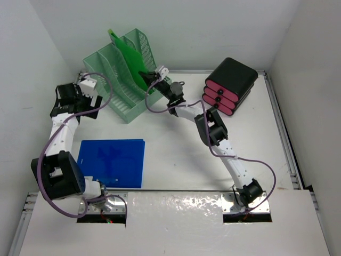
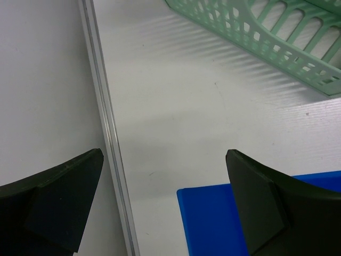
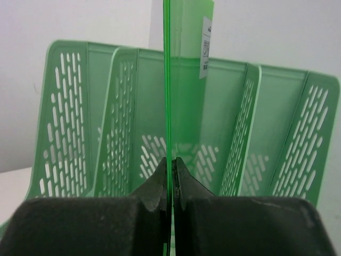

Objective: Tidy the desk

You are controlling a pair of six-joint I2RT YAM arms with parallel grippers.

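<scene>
Desk [image 1: 176, 160]: white top between white walls, silver rail [image 2: 106, 133] along its left edge. We note the left gripper [image 2: 163, 157] over that edge, jaws wide, holding nothing. A blue folder [image 1: 112, 162] lies flat near the front. A mint-green mesh file rack [image 1: 106, 74] stands back left. The right gripper [image 3: 171, 178] pinches a green folder [image 3: 186, 80] on edge at the rack; we cannot tell which slot. The folder's white sticker [image 3: 206, 48] is unreadable. A black-and-pink case [image 1: 232, 85] sits back right.
</scene>
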